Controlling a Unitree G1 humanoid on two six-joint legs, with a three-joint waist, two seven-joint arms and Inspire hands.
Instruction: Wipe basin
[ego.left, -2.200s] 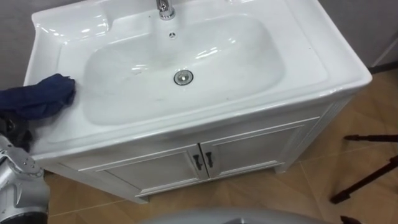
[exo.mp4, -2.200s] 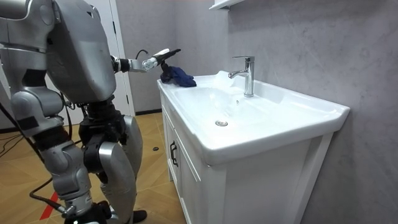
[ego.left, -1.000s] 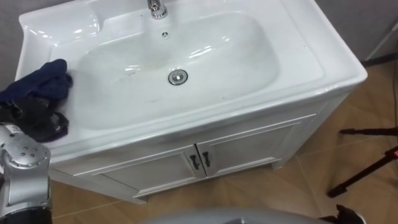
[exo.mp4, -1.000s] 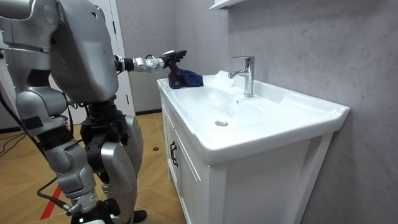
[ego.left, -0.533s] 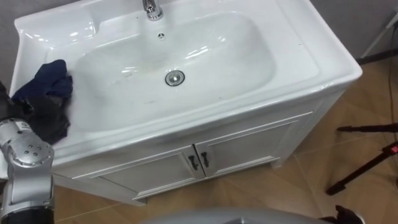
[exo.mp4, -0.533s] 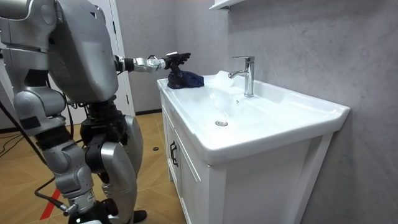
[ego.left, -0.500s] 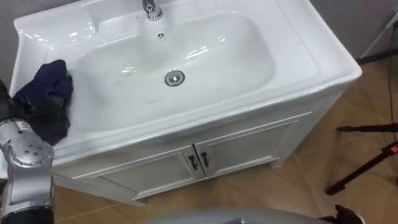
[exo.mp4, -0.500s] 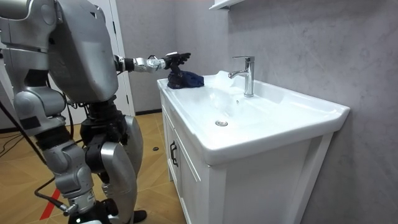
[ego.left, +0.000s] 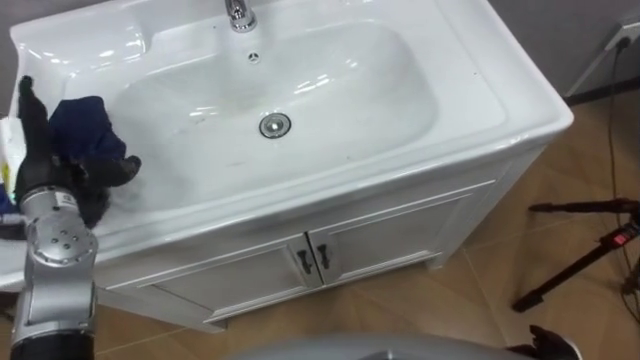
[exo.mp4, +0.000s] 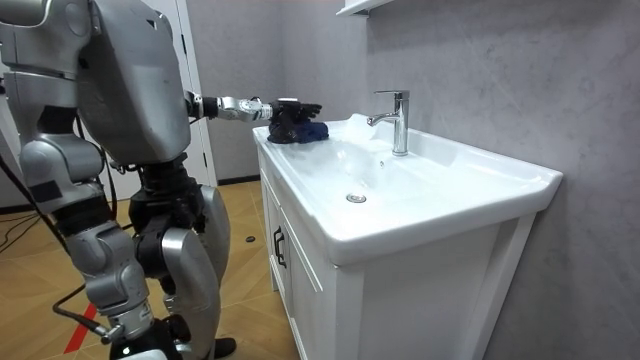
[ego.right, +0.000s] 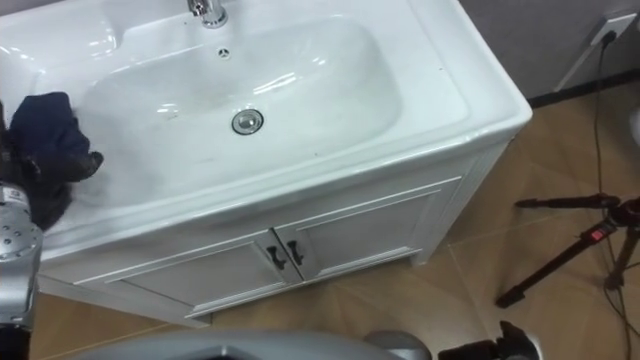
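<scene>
Left eye view: left hand (ego.left: 85, 180) rests on dark blue cloth (ego.left: 85, 125) at left edge of basin (ego.left: 500, 95), fingers spread & straight, not gripping. Room view: robot stands at cabinet (exo.mp4: 300, 270) front, arm out over rim.

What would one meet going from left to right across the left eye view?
dark blue cloth → faucet → drain → cabinet door handles → tripod legs

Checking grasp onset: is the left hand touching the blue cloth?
Touching. Room view shows the left hand resting atop the blue cloth.
</scene>
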